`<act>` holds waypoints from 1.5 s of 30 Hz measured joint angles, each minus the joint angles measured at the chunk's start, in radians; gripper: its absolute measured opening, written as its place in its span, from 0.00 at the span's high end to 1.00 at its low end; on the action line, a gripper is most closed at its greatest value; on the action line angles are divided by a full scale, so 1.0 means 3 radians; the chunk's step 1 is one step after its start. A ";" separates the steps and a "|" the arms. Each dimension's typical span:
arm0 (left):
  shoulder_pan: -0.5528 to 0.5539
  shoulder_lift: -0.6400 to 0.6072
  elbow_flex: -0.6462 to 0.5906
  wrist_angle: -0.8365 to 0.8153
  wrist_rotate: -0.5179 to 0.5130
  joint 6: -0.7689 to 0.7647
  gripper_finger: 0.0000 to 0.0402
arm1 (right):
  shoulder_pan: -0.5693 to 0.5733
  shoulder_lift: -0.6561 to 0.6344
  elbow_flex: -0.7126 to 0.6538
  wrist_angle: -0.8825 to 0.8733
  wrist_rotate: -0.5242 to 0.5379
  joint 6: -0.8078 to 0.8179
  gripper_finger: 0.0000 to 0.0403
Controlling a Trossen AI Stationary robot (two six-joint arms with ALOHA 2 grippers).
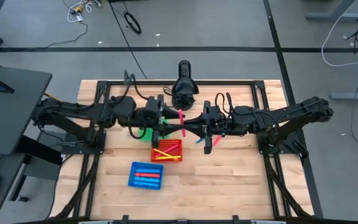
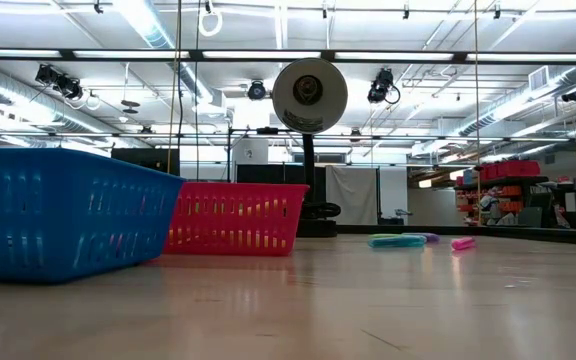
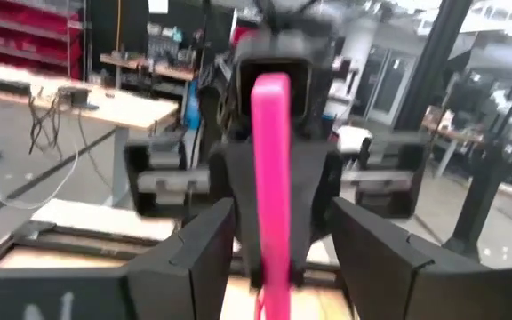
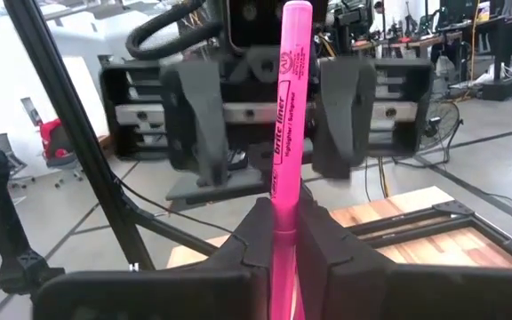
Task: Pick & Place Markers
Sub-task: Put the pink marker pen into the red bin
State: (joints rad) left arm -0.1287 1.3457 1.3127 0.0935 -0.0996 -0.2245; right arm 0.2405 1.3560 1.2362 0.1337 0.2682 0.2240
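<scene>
High view showed the two arms meeting above the middle of the table, their dark bodies hiding much of the green basket [image 1: 143,133] and the handover itself, with only a pink marker [image 1: 181,117] peeping out between them. From the left, the left gripper [image 3: 278,233] had its jaws spread, the marker standing between them without clear contact, while the right gripper [image 4: 284,233] was pinching that marker's lower end. Low view saw neither gripper, only the blue basket [image 2: 58,210], the red basket [image 2: 233,218] and a few loose markers [image 2: 403,240] lying far off, too small to count.
</scene>
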 joint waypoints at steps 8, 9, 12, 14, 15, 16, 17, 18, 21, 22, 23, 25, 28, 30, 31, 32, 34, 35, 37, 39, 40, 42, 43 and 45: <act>0.0000 0.0041 -0.0004 0.0009 0.0002 -0.0087 0.66 | 0.0040 0.0000 0.0000 0.0004 0.0001 -0.0062 0.94; 0.0000 0.0039 -0.0002 0.0011 0.0000 -0.0089 0.70 | 0.0047 0.0000 0.0000 0.0004 -0.0002 -0.0082 0.94; -0.0001 0.0039 -0.0003 0.0054 0.0010 -0.0090 0.83 | 0.0060 0.0000 0.0000 0.0005 0.0001 -0.0103 0.94; 0.0000 0.0039 -0.0003 0.0094 0.0012 -0.0090 0.89 | 0.0060 0.0000 0.0000 0.0006 0.0011 -0.0105 0.94; 0.0000 0.0039 -0.0003 0.0103 0.0010 -0.0090 0.91 | 0.0060 -0.0001 0.0001 0.0006 0.0010 -0.0102 0.94; 0.0000 0.0039 -0.0003 0.0109 0.0010 -0.0091 0.91 | 0.0060 -0.0001 0.0001 0.0008 0.0008 -0.0100 0.94; 0.0000 0.0039 -0.0004 0.0115 0.0011 -0.0091 0.91 | 0.0061 -0.0001 0.0001 0.0007 0.0007 -0.0092 0.94; 0.0000 0.0039 -0.0006 0.0125 0.0010 -0.0091 0.91 | 0.0061 -0.0001 0.0001 0.0008 0.0006 -0.0091 0.94; 0.0000 0.0039 -0.0006 0.0159 0.0008 -0.0091 0.89 | 0.0060 -0.0003 0.0003 0.0015 0.0004 -0.0089 0.94; 0.0000 0.0039 -0.0006 0.0159 0.0007 -0.0091 0.88 | 0.0060 -0.0003 0.0003 0.0018 0.0004 -0.0087 0.94; 0.0000 0.0039 -0.0006 0.0158 0.0007 -0.0092 0.87 | 0.0060 -0.0003 0.0003 0.0018 0.0004 -0.0087 0.94; 0.0000 0.0039 -0.0006 0.0158 0.0007 -0.0104 0.87 | 0.0060 -0.0003 0.0003 0.0022 0.0003 -0.0089 0.92; 0.0001 0.0039 -0.0006 0.0160 0.0052 -0.0105 0.91 | 0.0061 -0.0003 0.0003 0.0022 0.0004 -0.0090 0.87; 0.0003 0.0032 -0.0006 0.0169 0.0104 -0.0113 0.91 | 0.0064 -0.0001 0.0002 -0.0011 0.0002 -0.0090 0.82; 0.0005 0.0017 -0.0006 0.0154 0.0126 -0.0114 0.91 | 0.0064 0.0001 0.0001 -0.0011 0.0001 -0.0097 0.79; 0.0005 0.0009 -0.0005 0.0166 0.0128 -0.0120 0.91 | 0.0064 0.0001 0.0001 -0.0022 -0.0001 -0.0109 0.76; 0.0007 -0.0005 -0.0002 0.0143 0.0137 -0.0151 0.91 | 0.0067 -0.0002 0.0000 -0.0019 -0.0001 -0.0139 0.70; 0.0009 -0.0019 -0.0001 0.0082 0.0140 -0.0156 0.91 | 0.0074 -0.0009 0.0000 -0.0017 -0.0001 -0.0155 0.67; 0.0011 -0.0036 -0.0002 -0.0043 0.0139 -0.0159 0.91 | 0.0078 -0.0016 0.0000 -0.0008 0.0000 -0.0182 0.61; 0.0011 -0.0049 -0.0002 -0.0173 0.0136 -0.0159 0.91 | 0.0078 -0.0036 -0.0001 -0.0018 -0.0018 -0.0188 0.56; 0.0011 -0.0060 -0.0002 -0.0250 0.0137 -0.0160 0.91 | 0.0078 -0.0048 -0.0001 -0.0013 -0.0022 -0.0187 0.53; 0.0011 -0.0067 -0.0002 -0.0349 0.0152 -0.0173 0.91 | 0.0078 -0.0097 -0.0001 -0.0055 -0.0023 -0.0188 0.49; 0.0011 -0.0069 -0.0002 -0.0392 0.0166 -0.0180 0.91 | 0.0078 -0.0119 -0.0001 -0.0077 -0.0024 -0.0192 0.47; 0.0011 -0.0071 -0.0002 -0.0503 0.0171 -0.0198 0.91 | 0.0078 -0.0169 -0.0001 -0.0166 -0.0022 -0.0215 0.45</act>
State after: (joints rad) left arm -0.1253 1.3243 1.3121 -0.0573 -0.0483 -0.2838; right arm 0.2638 1.3052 1.2358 0.0838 0.2615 0.1593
